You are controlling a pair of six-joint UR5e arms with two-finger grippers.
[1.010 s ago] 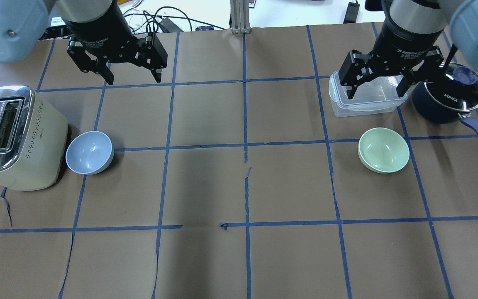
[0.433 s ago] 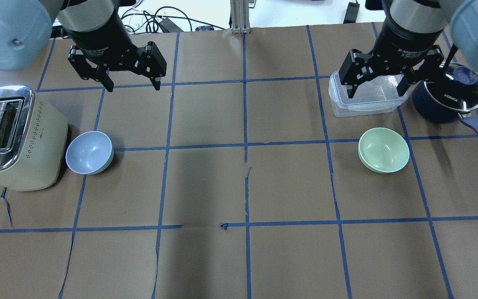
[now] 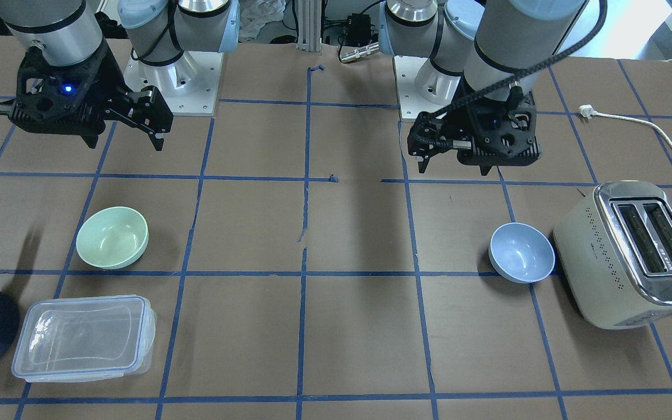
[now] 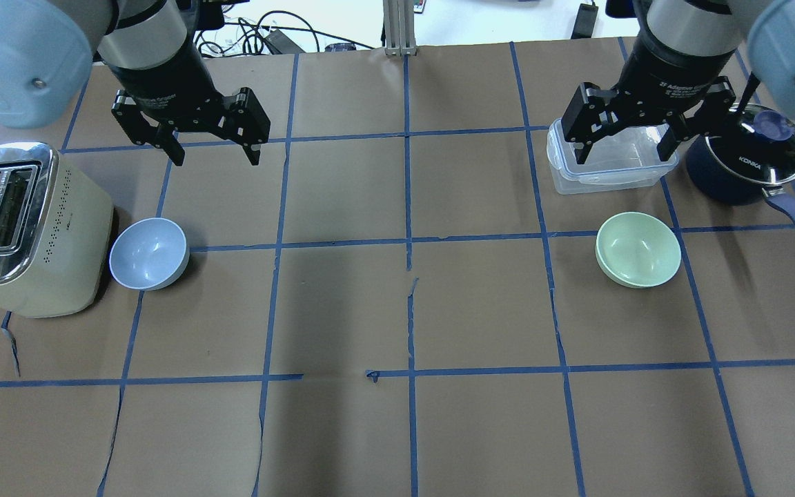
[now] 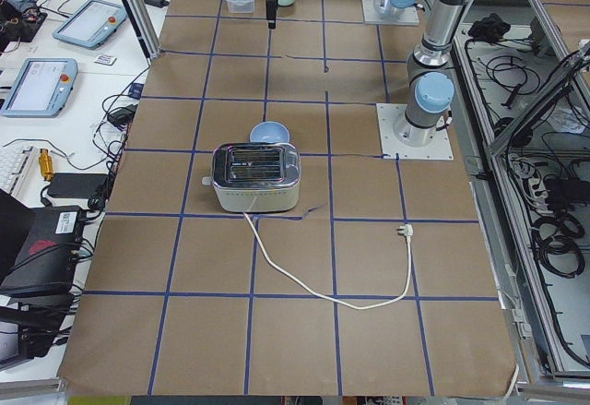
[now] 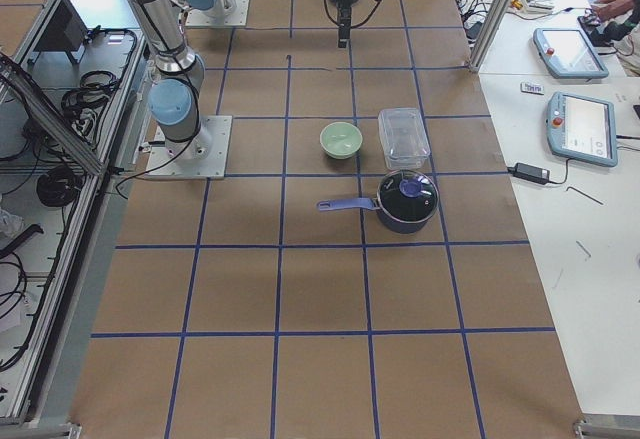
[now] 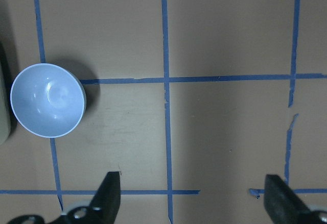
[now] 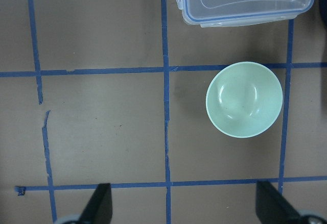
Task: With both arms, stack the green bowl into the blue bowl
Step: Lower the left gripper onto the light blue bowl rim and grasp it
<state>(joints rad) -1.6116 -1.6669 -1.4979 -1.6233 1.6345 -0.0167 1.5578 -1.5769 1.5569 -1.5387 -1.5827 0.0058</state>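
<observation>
Blue bowl sat toward worktop's left end, just beside toaster. Green bowl toward right end; box and saucepan near it, toward far edge. Left claw and right claw spread wide, empty.

One small round pale mint-green plastic bowl, one matching pale blue bowl, one cream two-slot toaster, one clear lidded plastic container, one navy lidded saucepan, two black grippers, left gripper, right gripper
</observation>
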